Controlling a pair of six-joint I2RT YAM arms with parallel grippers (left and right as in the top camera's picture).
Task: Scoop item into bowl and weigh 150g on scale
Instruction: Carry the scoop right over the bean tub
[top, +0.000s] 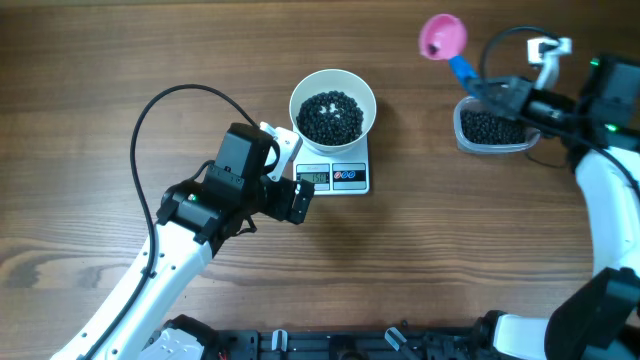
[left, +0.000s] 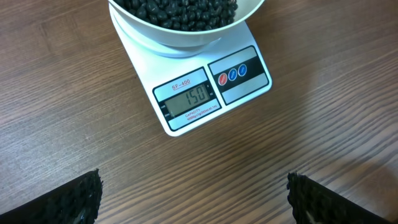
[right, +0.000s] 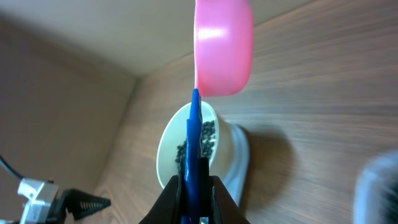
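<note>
Three digits, 150, stood on the grey display (left: 189, 101) of the scale (left: 212, 87), under the printed model mark SF-400; the finer line below the digits was too small to read. Beside the display sat three round buttons (left: 232, 74), one red and two blue. The scale lay on the table (top: 120, 60) with its display edge toward the robot, slightly askew in the left wrist view. The white bowl (top: 308, 90) stood on it, holding a heap of black beans (top: 331, 115); more lay in a clear tub (top: 466, 140) well off to the right. The left fingers (left: 74, 199) stood wide apart near the display edge, holding nothing. The right fingers (right: 171, 199) were clamped on the blue handle of a pink scoop (right: 224, 43). Its long axis ran straight away from them, head foremost, out past the tub.
</note>
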